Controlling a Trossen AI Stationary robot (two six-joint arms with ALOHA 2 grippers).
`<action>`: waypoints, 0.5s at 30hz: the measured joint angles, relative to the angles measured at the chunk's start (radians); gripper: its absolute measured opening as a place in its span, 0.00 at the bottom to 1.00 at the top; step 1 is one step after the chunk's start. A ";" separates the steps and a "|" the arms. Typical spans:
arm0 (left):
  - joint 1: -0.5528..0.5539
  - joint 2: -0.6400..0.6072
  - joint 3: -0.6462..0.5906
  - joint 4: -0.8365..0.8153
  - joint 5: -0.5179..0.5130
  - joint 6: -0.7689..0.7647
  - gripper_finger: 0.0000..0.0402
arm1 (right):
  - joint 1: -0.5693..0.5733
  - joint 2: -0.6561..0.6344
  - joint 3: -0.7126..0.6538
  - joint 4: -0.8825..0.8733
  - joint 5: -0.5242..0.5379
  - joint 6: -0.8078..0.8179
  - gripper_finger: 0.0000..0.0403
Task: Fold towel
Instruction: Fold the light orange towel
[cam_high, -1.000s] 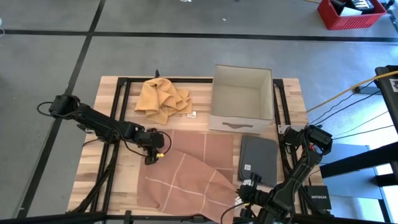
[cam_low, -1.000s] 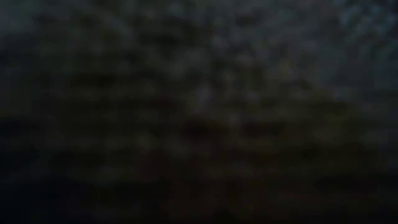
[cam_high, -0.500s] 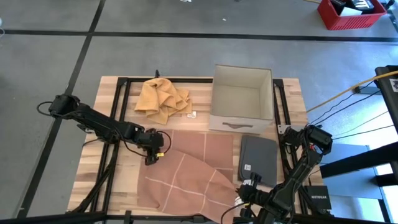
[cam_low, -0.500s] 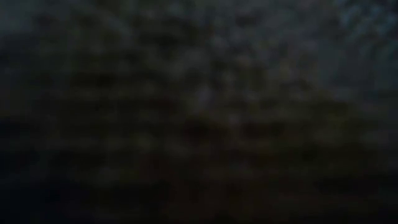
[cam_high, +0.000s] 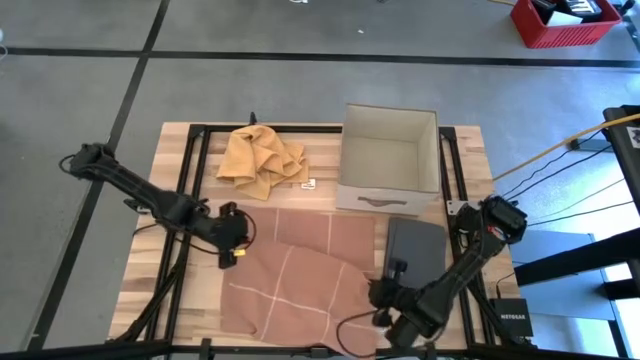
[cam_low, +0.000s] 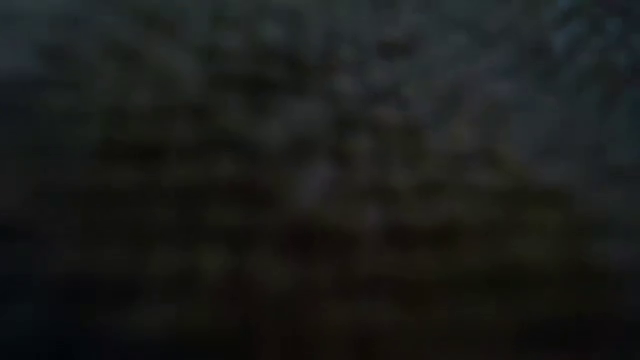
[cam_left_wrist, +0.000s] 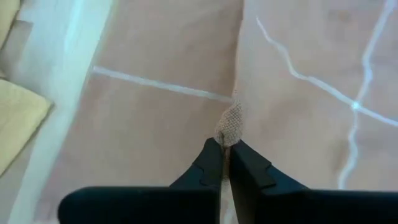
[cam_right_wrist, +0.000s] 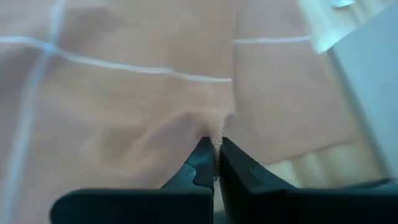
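Observation:
A brown towel (cam_high: 300, 285) with thin white lines lies on the wooden table (cam_high: 170, 180), its near part doubled over a lower layer. My left gripper (cam_high: 240, 254) is shut on the upper layer's left corner. My right gripper (cam_high: 378, 292) is shut on that layer's right corner, close to a flat grey case (cam_high: 415, 250). The low view is dark and shows nothing. My left gripper pinches a small bunched corner of the brown towel (cam_left_wrist: 229, 124) between its two fingertips (cam_left_wrist: 211, 163), coming in slanting down from the table's left. The cloth beyond the corner lies spread on the layer beneath. My right gripper pinches the towel's other corner (cam_right_wrist: 216, 130) between its two fingertips (cam_right_wrist: 200, 160), reaching in from the table's near right side. The cloth wrinkles toward the pinch, and the towel beyond it lies on the lower layer.
A crumpled yellow towel (cam_high: 262, 160) lies at the far left of the table. An open grey box (cam_high: 390, 160) stands at the far right. The flat grey case lies in front of the box. Bare wood shows along the table's left side.
My left gripper has shut on the towel's corner and gone a little toward the table's left edge with it. My right gripper has gone toward the far edge with its corner. The upper layer's edge still runs slanting between the two grippers.

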 joint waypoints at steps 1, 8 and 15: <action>-0.016 -0.017 0.006 -0.025 -0.003 -0.009 0.01 | -0.011 -0.004 0.000 -0.013 0.009 -0.019 0.02; -0.136 -0.107 0.035 -0.245 -0.092 -0.205 0.01 | -0.079 -0.054 0.027 -0.209 0.149 -0.070 0.02; -0.224 -0.127 0.034 -0.269 -0.182 -0.338 0.03 | -0.113 -0.092 0.027 -0.296 0.152 -0.041 0.02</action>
